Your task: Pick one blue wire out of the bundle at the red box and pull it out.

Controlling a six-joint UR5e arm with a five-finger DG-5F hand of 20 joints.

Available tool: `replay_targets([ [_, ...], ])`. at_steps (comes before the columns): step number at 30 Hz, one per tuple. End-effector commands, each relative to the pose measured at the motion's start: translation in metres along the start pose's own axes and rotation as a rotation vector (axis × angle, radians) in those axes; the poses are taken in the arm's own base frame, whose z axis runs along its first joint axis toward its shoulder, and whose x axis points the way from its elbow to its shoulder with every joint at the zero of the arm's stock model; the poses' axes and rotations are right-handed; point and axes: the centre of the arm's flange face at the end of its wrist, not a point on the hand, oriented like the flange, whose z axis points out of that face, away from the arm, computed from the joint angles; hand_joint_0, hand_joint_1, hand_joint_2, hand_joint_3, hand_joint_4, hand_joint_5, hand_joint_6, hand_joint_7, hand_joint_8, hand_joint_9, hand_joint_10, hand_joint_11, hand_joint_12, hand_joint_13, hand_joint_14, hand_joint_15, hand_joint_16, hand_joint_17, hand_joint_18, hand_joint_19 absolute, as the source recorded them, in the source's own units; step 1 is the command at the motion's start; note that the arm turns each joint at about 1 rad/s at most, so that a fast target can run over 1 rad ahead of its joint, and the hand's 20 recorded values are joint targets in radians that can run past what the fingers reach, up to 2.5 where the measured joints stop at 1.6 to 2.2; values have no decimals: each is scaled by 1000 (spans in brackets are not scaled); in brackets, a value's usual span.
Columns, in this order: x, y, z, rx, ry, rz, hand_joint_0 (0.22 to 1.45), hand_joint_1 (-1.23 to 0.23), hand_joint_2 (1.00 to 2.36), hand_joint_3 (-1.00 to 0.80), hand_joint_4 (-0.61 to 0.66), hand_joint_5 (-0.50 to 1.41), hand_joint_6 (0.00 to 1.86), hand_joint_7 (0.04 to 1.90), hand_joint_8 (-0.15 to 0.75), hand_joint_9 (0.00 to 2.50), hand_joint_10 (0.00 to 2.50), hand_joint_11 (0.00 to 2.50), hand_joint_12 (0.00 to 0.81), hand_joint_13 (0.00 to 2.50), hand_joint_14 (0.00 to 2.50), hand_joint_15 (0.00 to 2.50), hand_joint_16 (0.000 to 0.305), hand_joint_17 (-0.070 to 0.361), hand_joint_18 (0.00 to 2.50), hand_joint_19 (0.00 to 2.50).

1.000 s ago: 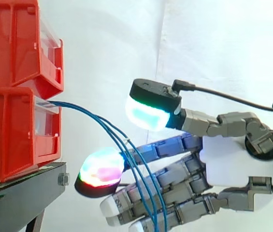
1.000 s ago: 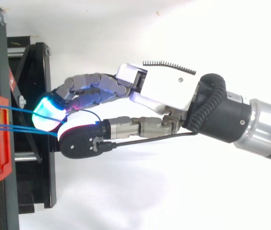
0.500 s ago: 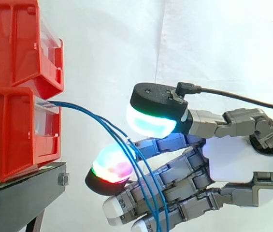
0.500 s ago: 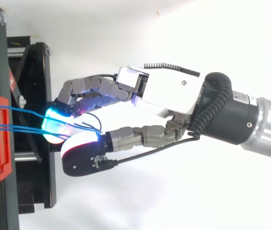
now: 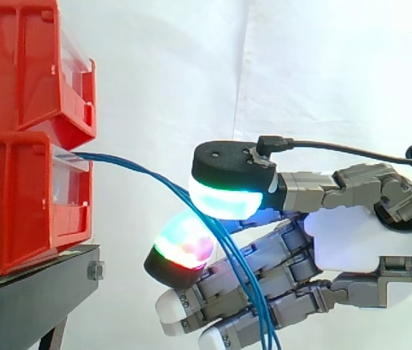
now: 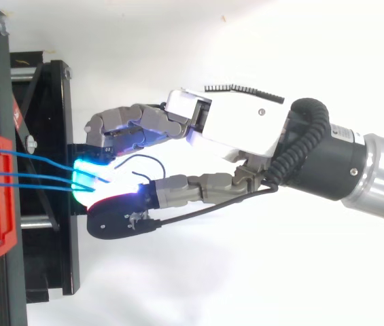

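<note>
Three thin blue wires leave the front of the lower red box and arc right and down past the hand. The hand comes in from the right with its fingers stretched toward the box. Its thumb pad, glowing cyan-green, sits down against a finger pad glowing red and green, and the wires run between the two pads. From above, the blue wires converge from the red box into the glowing pinch of the hand. I cannot tell how many of the wires are pinched.
A second red box is stacked on the lower one. Both rest on a black stand, whose frame lies under the fingertips in the top view. A white curtain hangs behind.
The thumb pad has come down onto the glowing finger pad, closing the gap over the wires. The fingertips have drawn slightly away from the box, and the wires now converge at the pinch.
</note>
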Motion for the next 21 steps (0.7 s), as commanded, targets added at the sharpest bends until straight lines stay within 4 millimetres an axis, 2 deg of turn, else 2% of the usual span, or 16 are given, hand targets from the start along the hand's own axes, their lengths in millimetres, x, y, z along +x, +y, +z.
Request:
replay_targets([
  [1, -2, 0, 0, 1, -2, 2, 578, -611, 1012, -338, 366, -127, 549, 1240, 381, 661, 6, 242, 454, 408, 3, 99, 62, 139, 522, 270],
  [6, -4, 0, 1, -1, -6, 4, 559, -539, 1010, -381, 383, -114, 535, 1261, 384, 684, 5, 236, 458, 417, 3, 104, 62, 140, 531, 285],
  [13, -5, 1, 2, -3, -12, 5, 569, -513, 1011, -363, 376, -100, 509, 1326, 386, 698, 6, 234, 456, 420, 3, 104, 62, 140, 531, 286],
  [21, -5, 4, 4, -5, -13, 7, 610, -605, 1019, -203, 337, -135, 663, 1151, 382, 705, 8, 288, 455, 438, 3, 100, 60, 136, 561, 276],
])
